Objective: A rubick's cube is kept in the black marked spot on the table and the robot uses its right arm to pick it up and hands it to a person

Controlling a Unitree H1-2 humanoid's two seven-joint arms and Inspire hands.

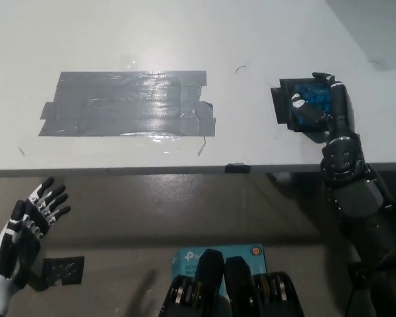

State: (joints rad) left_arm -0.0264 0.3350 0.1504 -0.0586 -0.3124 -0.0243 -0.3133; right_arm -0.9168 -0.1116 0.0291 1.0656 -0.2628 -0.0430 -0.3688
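Observation:
A Rubik's cube (pixel 311 101) with its blue face up sits on the small black marked spot (pixel 282 104) at the table's right. My black right hand (pixel 322 104) is wrapped around the cube, fingers curled over its top and near side. The cube still looks to rest on the spot. My white left hand (pixel 28 226) hangs below the table edge at the lower left, fingers spread and holding nothing.
A large patch of grey tape (pixel 129 103) covers the middle of the white table (pixel 185 33). The table's front edge (pixel 152 171) runs across the picture. A teal box (pixel 190 259) lies on the floor below.

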